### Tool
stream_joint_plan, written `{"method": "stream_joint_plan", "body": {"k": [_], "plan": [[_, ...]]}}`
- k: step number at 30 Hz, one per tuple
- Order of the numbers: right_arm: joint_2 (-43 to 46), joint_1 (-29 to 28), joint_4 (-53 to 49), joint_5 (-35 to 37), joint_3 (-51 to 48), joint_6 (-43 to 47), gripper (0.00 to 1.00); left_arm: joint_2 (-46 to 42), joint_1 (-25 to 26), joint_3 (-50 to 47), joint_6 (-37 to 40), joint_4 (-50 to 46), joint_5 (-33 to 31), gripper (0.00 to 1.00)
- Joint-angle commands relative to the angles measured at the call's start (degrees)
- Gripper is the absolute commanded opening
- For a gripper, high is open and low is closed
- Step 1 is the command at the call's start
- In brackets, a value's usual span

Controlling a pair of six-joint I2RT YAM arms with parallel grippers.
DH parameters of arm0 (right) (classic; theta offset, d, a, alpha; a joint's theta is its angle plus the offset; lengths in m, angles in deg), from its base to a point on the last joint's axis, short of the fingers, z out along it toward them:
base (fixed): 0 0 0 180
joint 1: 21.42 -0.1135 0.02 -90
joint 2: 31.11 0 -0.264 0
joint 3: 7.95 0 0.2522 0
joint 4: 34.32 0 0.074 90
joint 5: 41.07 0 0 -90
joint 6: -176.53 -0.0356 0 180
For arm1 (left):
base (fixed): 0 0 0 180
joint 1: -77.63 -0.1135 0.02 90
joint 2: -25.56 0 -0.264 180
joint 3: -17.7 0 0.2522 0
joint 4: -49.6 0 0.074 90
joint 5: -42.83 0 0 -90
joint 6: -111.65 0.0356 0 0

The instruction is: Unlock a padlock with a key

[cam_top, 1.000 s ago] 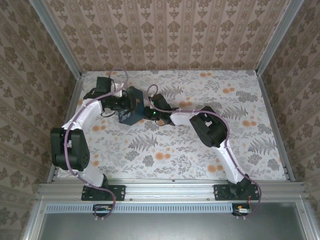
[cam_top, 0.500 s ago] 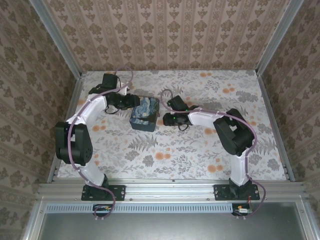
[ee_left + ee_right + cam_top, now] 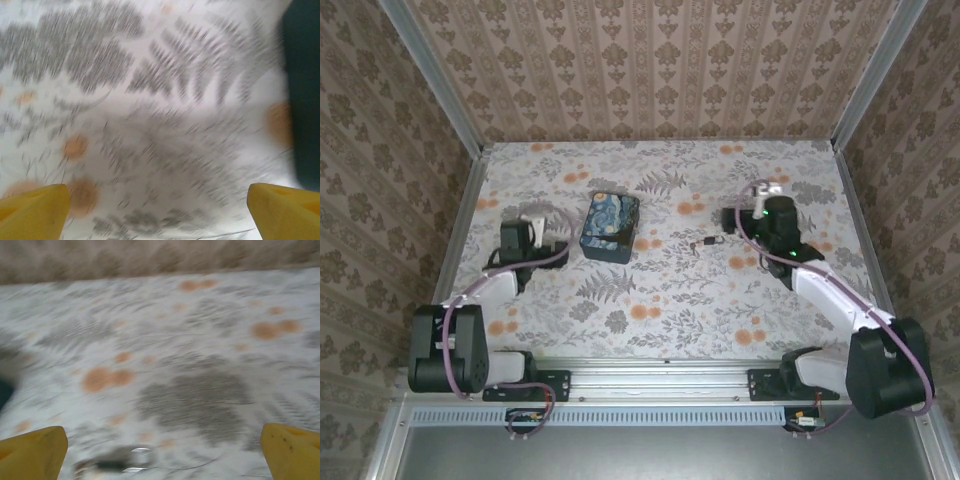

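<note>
Near the middle of the table (image 3: 660, 310), one small padlock (image 3: 705, 243) lies apart from one blue box (image 3: 610, 227). Two grippers, left gripper (image 3: 159, 212) and right gripper (image 3: 162, 447), stand spread wide, holding nothing.

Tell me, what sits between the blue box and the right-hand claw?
In the top view, a small dark metal piece, probably the padlock, lies there alone.
</note>
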Motion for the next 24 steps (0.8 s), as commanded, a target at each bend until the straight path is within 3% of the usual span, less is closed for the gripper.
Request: {"method": "stream_joint_plan", "body": {"k": [1,3,4,6,7,8,9,11,13,18,20,24], "plan": [[-4.71,2.94,18.16,2.33,-9.68,5.24,1.00,0.68,-0.73,-6.03,4.45,29.37,-1.43,1.00],[-8.35,2.92,27.81,3.31,-12.29,8.19,1.00,3.67,-3.27,-4.65,3.15,31.13,-0.29,1.00],[-8.63,3.52,28.15,3.19,-12.14,10.24,1.00,6.28,-4.93,-4.98,2.37,35.25,4.90,1.00],[-13.72,8.09,33.64,-3.94,-12.87,7.98,1.00,13.53,-5.14,-8.05,2.82,47.46,6.10,1.00],[-18.29,9.14,40.72,-4.65,-14.23,6.77,1.00,14.39,-5.50,-7.81,2.15,48.80,5.45,1.00],[-20.28,9.57,45.88,-5.12,-15.04,5.95,1.00,12.39,-5.97,-6.42,1.34,42.04,5.62,1.00],[-17.72,10.01,39.98,-6.96,-14.47,6.44,1.00,13.21,-5.93,-6.20,1.26,43.65,4.57,1.00],[-19.50,9.98,42.22,-6.78,-13.92,6.19,1.00,13.04,-4.07,-4.37,1.93,39.51,-0.40,1.00],[-18.27,9.85,37.97,-6.29,-13.02,6.29,1.00,13.30,-1.02,-6.25,3.90,44.05,-6.29,1.00],[-18.32,9.76,38.44,-5.85,-13.14,6.20,1.00,13.36,-0.98,-5.79,3.58,42.81,-6.21,1.00],[-18.41,9.76,38.38,-5.94,-13.14,6.20,1.00,13.27,-3.62,-4.16,2.35,39.59,-0.90,1.00],[-18.38,9.76,38.64,-5.85,-13.13,6.19,1.00,13.21,-0.10,-7.19,4.22,45.52,-7.93,1.00]]}}
